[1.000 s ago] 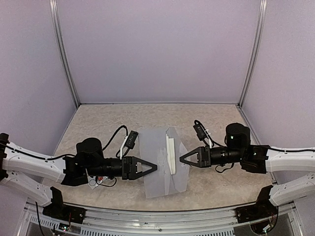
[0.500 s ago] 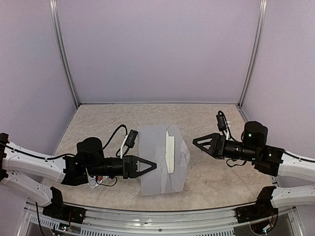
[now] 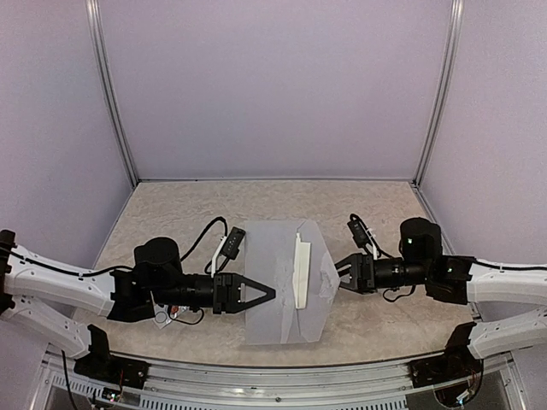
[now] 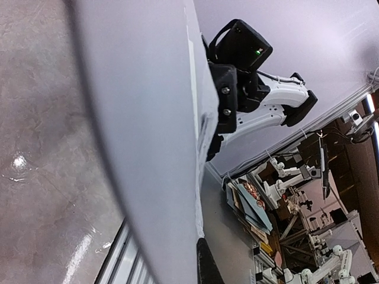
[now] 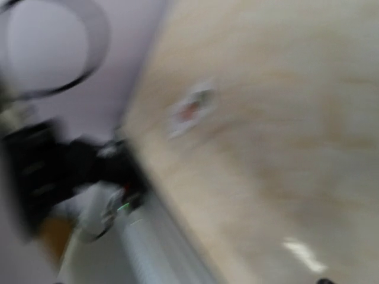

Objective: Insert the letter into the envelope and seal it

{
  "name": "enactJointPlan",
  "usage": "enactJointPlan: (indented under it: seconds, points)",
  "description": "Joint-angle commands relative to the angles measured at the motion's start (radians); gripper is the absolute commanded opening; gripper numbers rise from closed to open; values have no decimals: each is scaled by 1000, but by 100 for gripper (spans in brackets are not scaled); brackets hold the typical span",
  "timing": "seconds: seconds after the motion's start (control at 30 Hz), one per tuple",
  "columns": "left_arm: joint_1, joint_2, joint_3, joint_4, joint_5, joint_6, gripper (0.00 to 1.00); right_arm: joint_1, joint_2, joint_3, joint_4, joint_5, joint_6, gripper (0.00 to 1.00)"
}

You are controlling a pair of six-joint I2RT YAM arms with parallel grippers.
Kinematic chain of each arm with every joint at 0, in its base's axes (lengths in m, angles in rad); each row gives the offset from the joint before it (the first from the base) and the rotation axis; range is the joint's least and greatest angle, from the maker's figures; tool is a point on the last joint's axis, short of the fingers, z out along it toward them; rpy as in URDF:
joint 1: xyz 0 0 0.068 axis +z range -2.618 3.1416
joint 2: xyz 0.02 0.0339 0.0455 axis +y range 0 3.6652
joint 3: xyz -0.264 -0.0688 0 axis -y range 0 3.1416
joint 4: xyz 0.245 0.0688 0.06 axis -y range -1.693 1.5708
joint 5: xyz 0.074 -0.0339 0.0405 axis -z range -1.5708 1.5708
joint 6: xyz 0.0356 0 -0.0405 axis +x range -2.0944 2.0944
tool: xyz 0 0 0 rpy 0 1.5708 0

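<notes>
We clamp the envelope (image 3: 273, 282) in our left tool (image 3: 263, 293) to steady it; our right tool (image 3: 342, 275), jaws apart, sits beside its opposite edge.

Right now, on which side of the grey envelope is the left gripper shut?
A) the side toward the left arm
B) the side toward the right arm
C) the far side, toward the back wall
A: in the top view the left gripper is closed on the near-left part of the envelope, while the right gripper stands at the opposite edge.
</notes>
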Motion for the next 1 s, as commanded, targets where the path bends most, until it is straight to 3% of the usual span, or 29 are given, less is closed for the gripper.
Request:
enactJointPlan:
  seconds: [0.0,0.23,0.4,0.5,0.73,0.97]
  points:
    - [-6,18,29,14,-11,12,0,56,19,44,242,-195,-28,90]
    - [-7,34,36,27,3,6,0,120,127,82,338,-230,-22,91]
    - [-11,36,33,58,44,1,0,132,234,79,475,-235,30,79]
    - [-12,40,33,62,44,-5,0,157,301,103,547,-258,50,77]
    - [-8,36,61,-159,-168,7,0,191,362,141,495,-103,61,79]
    - [-1,44,49,-176,-195,-14,0,191,306,126,373,11,43,85]
